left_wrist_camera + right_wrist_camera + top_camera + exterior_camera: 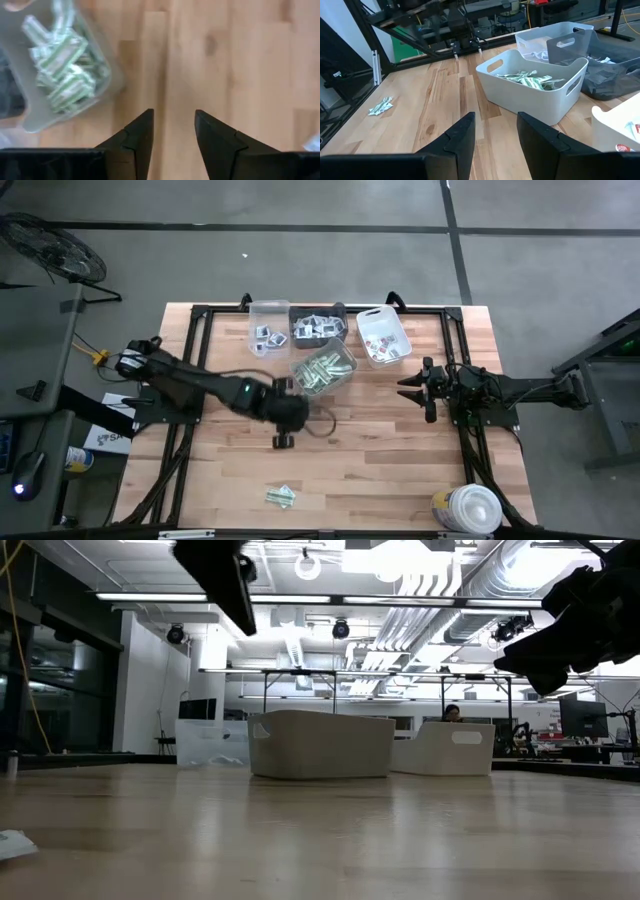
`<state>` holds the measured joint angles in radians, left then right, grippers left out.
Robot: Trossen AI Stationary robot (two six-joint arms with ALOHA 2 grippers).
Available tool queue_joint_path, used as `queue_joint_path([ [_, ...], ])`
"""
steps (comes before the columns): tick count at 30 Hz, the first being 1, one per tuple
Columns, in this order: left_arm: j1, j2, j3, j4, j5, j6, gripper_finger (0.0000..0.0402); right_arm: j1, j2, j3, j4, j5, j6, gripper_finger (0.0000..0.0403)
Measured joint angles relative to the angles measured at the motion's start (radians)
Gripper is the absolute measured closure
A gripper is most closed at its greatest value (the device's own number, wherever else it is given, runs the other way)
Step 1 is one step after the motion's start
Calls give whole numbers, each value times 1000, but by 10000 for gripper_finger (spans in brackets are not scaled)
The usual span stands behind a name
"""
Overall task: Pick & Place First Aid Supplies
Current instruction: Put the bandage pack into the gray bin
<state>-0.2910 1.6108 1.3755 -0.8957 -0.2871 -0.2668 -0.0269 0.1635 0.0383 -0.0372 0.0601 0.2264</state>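
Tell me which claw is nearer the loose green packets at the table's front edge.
Left. The left claw hangs above the table behind the packets, empty and open. The right claw waits far off, across the table.

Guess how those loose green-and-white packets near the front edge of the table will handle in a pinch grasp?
The loose green-and-white packets lie flat on the table, so the fingers probably have little edge to catch. They look thin and light, so they would likely slide if nudged rather than tip or roll. Several overlap in one small cluster, so a pinch may lift more than one.
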Motion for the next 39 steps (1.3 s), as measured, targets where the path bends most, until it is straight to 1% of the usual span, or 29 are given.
queue_joint_path([
  [3, -55, 0, -29, 1, 15, -49, 261, 0, 0, 0, 0, 0, 0, 263],
  [5, -83, -7, -55, 7, 43, -94, 261, 0, 0, 0, 0, 0, 0, 263],
  [7, -108, -13, -94, 52, 81, -160, 261, 0, 0, 0, 0, 0, 0, 263],
  [9, -133, -27, -158, 110, 129, -229, 261, 0, 0, 0, 0, 0, 0, 263],
  [11, -152, -43, -233, 238, 180, -290, 261, 0, 0, 0, 0, 0, 0, 263],
  [16, -182, -72, -435, 579, 343, -335, 261, 0, 0, 0, -1, 0, 0, 263],
  [20, -183, -72, -555, 726, 495, -311, 261, 0, 0, 0, -1, 0, 0, 263],
  [24, -181, -72, -626, 728, 594, -253, 261, 0, 0, 0, 0, 0, 0, 263],
  [29, -181, -72, -644, 730, 682, -134, 261, 0, 0, 0, 0, 0, 0, 263],
  [34, -181, -72, -644, 731, 697, -45, 261, 0, 0, 0, 0, 0, 0, 263],
  [39, -181, -42, -644, 742, 699, -52, 261, 0, 0, 0, 0, 0, 0, 263],
])
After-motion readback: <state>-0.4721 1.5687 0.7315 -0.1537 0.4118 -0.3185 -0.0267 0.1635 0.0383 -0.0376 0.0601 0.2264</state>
